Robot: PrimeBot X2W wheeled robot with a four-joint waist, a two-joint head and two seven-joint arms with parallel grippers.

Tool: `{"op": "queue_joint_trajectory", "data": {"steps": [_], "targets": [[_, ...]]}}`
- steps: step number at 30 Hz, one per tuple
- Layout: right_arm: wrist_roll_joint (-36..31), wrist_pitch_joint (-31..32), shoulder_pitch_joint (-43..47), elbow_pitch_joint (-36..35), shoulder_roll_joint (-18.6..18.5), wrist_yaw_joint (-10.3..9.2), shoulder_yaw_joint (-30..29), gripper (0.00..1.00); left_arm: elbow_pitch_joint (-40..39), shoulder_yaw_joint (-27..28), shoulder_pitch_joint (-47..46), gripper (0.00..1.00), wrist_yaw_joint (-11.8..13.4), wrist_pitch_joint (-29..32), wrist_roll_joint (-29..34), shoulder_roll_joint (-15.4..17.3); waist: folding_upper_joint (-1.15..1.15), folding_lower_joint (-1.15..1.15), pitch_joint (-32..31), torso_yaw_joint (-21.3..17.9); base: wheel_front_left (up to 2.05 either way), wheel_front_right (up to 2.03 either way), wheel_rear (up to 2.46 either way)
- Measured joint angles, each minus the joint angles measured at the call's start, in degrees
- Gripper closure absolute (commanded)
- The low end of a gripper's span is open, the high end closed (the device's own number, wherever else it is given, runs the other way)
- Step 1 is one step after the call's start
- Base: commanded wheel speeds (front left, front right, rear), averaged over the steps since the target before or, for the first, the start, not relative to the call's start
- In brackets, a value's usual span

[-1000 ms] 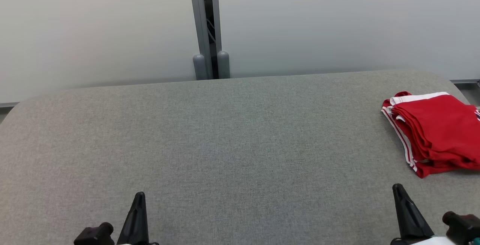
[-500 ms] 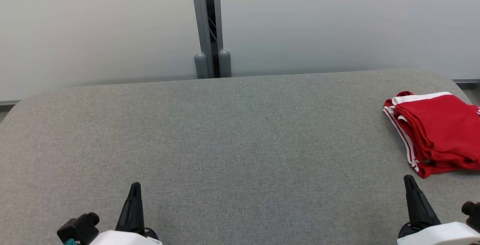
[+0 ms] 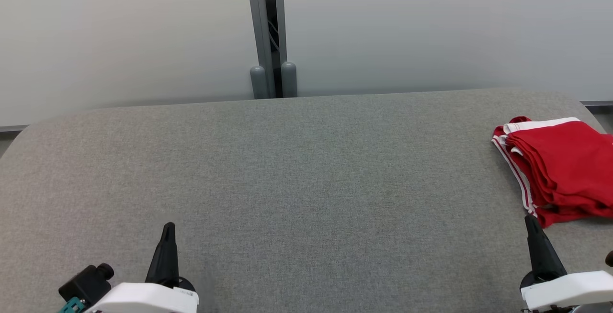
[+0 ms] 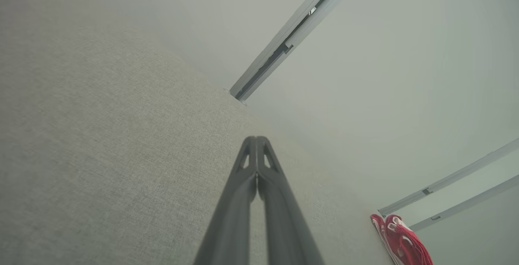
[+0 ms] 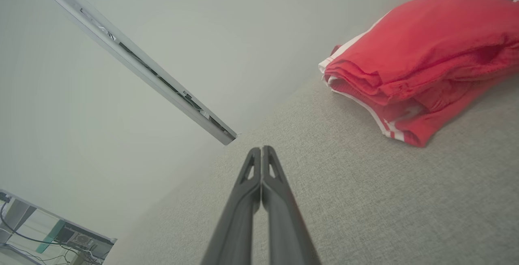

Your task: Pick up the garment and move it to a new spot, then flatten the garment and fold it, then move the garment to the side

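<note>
A red garment (image 3: 560, 167) with white stripes lies folded in a stack at the far right of the grey fabric table (image 3: 297, 174). It is also in the right wrist view, garment (image 5: 425, 62), and small at the lower right of the left wrist view, garment (image 4: 399, 240). My left gripper (image 3: 167, 232) is at the lower left, shut and empty, fingers together (image 4: 256, 141). My right gripper (image 3: 530, 222) sits at the lower right just in front of the garment's near corner, shut and empty, tips pressed together (image 5: 261, 151).
Pale wall panels stand behind the table, joined by a grey post (image 3: 270, 35) with two rounded feet. The table's rounded corners are at far left and far right. A desk with cables (image 5: 48, 232) lies beyond the table in the right wrist view.
Both grippers have moved forward and outward, with their white forearms now in view. The head camera shifted slightly. The garment has stayed put.
</note>
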Motion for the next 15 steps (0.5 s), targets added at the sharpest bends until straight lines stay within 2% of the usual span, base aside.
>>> {"op": "queue_joint_trajectory", "data": {"steps": [15], "targets": [[11.1,3.9,-2.3,1.2,0.0,0.00,-2.2,1.00,0.8,1.0,-2.3,1.00,-1.6,1.9,-11.0,0.0,0.00,0.00,0.3,0.3,0.00,0.00,0.00]]}}
